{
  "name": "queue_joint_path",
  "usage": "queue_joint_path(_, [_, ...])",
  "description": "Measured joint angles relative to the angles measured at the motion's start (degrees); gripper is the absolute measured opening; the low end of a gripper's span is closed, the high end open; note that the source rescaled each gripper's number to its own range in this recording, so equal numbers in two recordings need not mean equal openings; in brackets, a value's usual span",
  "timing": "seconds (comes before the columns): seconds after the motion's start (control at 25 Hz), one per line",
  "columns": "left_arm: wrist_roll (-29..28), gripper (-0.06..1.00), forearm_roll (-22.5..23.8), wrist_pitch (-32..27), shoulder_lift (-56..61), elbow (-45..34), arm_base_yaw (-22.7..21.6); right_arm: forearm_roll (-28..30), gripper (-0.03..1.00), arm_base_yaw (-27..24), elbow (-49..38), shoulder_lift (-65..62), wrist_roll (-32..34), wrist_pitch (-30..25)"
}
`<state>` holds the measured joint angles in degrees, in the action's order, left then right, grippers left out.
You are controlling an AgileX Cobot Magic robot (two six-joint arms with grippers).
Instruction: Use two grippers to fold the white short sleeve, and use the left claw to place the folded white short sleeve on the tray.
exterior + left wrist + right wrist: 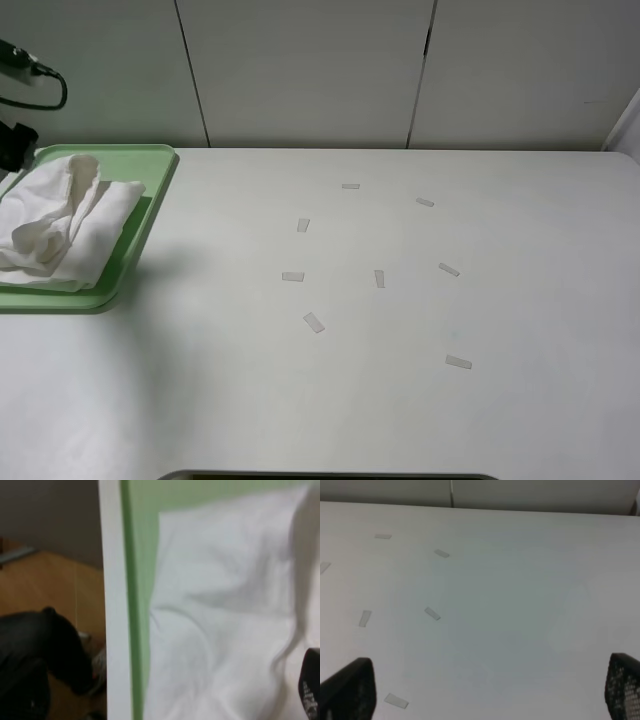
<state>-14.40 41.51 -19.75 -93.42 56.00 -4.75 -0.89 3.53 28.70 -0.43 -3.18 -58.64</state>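
From my high camera I see the white short sleeve (62, 222) lying bunched and rumpled on the tray (150, 188), which sits at the table's (400, 400) left edge; the cloth covers most of the tray's floor and reaches to its front rim, leaving a strip of green bare along the side facing the tape strips (314, 322). Those pale strips are scattered on the table well apart from the tray. The left arm (22, 62) only pokes into that view behind the tray, above its back corner. On my left wrist camera the shirt (220, 620) fills the right half of the picture over the green tray (136, 580), and both black fingertips (310, 689) of the left claw show at the edges, clear of any pinch on the cloth, so I read that claw as spread with nothing in it. On my right wrist camera the right gripper (490, 692) hangs over bare table, its two black fingers (350, 690) far apart and empty, with a few tape strips (432, 613) beneath it, well away from the tray.
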Motion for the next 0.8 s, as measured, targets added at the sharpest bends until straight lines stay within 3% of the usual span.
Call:
queue_joint_path(0.12, [-1.22, 1.0, -1.64, 0.12, 4.51, 0.0, 1.23, 0.0, 1.0, 0.0, 0.0, 0.0, 0.0, 0.0])
queue_joint_path(0.36, [-1.27, 1.0, -10.83, -0.39, 17.23, 0.0, 6.87, 0.0, 1.0, 0.0, 0.0, 0.0, 0.0, 0.0])
queue_joint_path(0.4, [-1.27, 1.0, -14.35, -1.76, 22.29, 0.0, 8.37, 0.0, 1.0, 0.0, 0.0, 0.0, 0.0, 0.0])
queue_joint_path(0.6, [-1.16, 1.0, -18.63, -3.25, 28.63, 0.0, 8.77, 0.0, 1.0, 0.0, 0.0, 0.0, 0.0, 0.0])
queue_joint_path(0.64, [-0.48, 1.0, -22.77, -4.97, 33.64, 0.0, 8.93, 0.0, 1.0, 0.0, 0.0, 0.0, 0.0, 0.0])
queue_joint_path(0.8, [5.12, 1.0, -31.26, -9.38, 40.83, 0.0, 8.93, 0.0, 1.0, 0.0, 0.0, 0.0, 0.0, 0.0])
